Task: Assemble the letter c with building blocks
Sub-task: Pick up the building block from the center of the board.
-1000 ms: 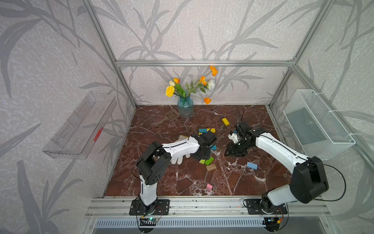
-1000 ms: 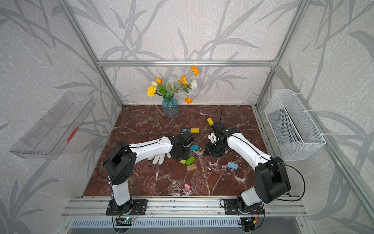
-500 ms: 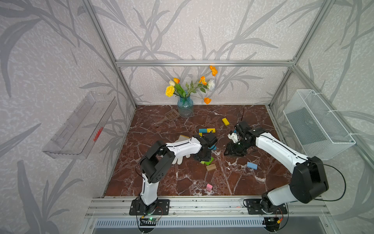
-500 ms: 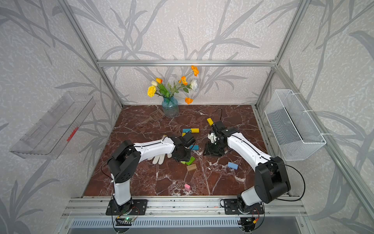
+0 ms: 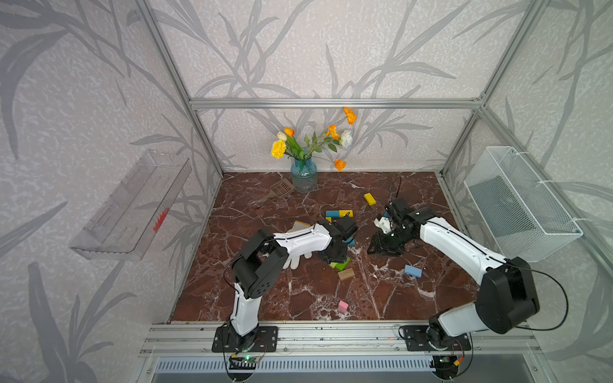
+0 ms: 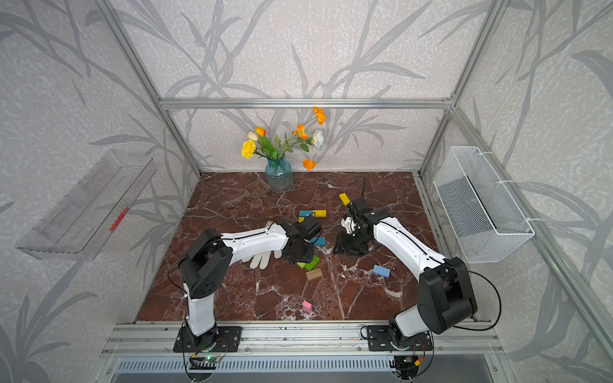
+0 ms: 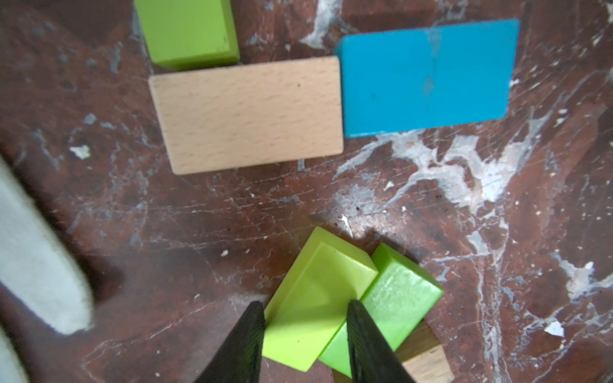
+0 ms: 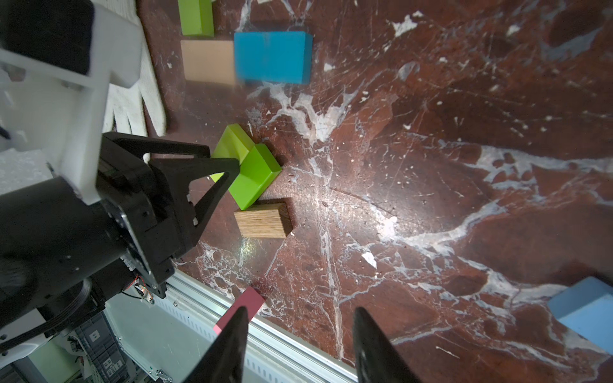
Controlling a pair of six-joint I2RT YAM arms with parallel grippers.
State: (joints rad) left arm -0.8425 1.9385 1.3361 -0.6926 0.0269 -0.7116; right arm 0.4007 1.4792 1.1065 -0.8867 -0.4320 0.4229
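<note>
- The left gripper (image 7: 306, 331) is down over a lime-green block (image 7: 315, 298) near the middle of the bench (image 5: 298, 298).
- In the left wrist view, the block lies directly between the two fingers (image 7: 252, 335). Its long axis runs straight out from them, so they bracket its short width.
- Both fingers look to be against the block's long sides, but I cannot tell whether they are pressing firmly yet.
- A darker green block (image 7: 401, 291) touches the lime one along one long side. The lime block sits tilted, apparently propped on it, and an oak-coloured block (image 8: 262, 220) lies just beside the pair towards the front edge.
- Beyond the fingers, a plain wood block (image 7: 247, 114) and a blue block (image 7: 426, 78) sit end to end, with another green block (image 7: 187, 31) at the wood one's corner. This is probably part of the letter.
- The right gripper (image 8: 298, 345) has its fingers apart with nothing between them. It is a little right of the middle, so the left arm is plainly the nearer one.
- The likely step is seating the grip and lifting the lime block. The finger on the dark green side has little room and may drag that neighbour along.
</note>
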